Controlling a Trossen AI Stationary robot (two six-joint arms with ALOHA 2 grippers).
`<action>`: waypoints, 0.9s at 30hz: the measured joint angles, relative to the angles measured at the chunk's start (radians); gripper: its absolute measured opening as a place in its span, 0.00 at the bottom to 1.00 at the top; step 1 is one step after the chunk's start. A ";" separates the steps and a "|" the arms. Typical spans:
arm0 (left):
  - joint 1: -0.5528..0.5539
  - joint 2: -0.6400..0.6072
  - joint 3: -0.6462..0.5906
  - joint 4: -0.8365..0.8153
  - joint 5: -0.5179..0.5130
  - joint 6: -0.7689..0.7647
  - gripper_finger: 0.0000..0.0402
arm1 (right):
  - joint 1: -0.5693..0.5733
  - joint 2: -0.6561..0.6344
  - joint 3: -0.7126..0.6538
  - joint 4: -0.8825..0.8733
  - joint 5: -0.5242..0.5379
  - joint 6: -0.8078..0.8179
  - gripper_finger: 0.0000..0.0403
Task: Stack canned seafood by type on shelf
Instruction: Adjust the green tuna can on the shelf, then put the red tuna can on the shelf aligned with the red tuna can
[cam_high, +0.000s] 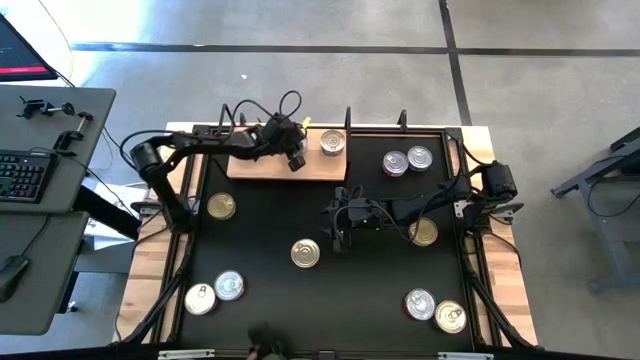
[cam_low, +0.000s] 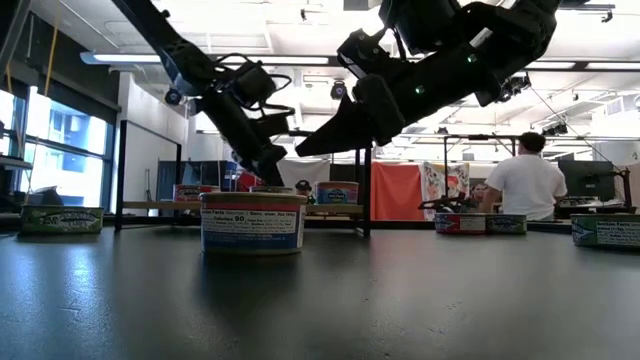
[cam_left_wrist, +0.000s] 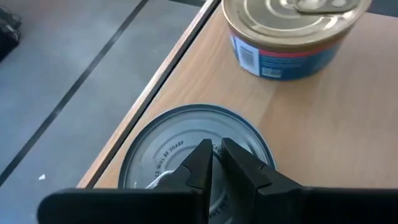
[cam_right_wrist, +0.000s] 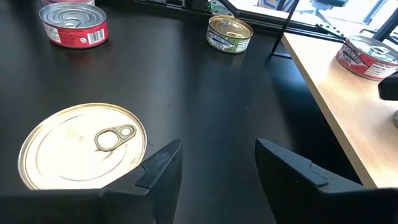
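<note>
The light wood shelf (cam_high: 262, 165) lies at the mat's far edge. On it stand a gold-lidded can with a blue and red label (cam_high: 332, 142) (cam_left_wrist: 292, 37), a red-sided can (cam_right_wrist: 367, 56) and a silver-lidded can (cam_left_wrist: 186, 155) near the shelf's edge. My left gripper (cam_left_wrist: 216, 163) (cam_high: 294, 158) is shut, pointing down over that silver lid. My right gripper (cam_right_wrist: 217, 165) (cam_high: 340, 228) is open and low over the black mat. A gold-lidded can (cam_right_wrist: 81, 146) (cam_high: 305, 253) stands just to its near side, outside the fingers. My left gripper's shut fingertips (cam_left_wrist: 202, 158) come from above over the middle of the silver can's lid (cam_left_wrist: 168, 149). The can stands upright on the shelf. I cannot tell whether the tips touch the lid.
More cans stand about the mat: one (cam_high: 221, 207) at the left, a pair (cam_high: 214, 292) near left, a pair (cam_high: 407, 160) far right, one (cam_high: 424, 232) under the right arm, a pair (cam_high: 435, 310) near right. A person (cam_low: 528, 180) stands far behind the table.
</note>
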 joint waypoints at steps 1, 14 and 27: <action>0.003 0.001 0.002 0.004 -0.001 0.001 0.06 | 0.000 0.000 0.000 -0.001 0.000 0.000 0.48; 0.021 -0.004 -0.001 0.013 -0.051 0.056 0.06 | 0.000 0.000 0.000 -0.015 0.000 0.001 0.48; -0.164 -0.308 -0.003 -0.234 -0.054 0.080 0.06 | 0.000 0.000 0.000 -0.014 -0.001 0.030 0.48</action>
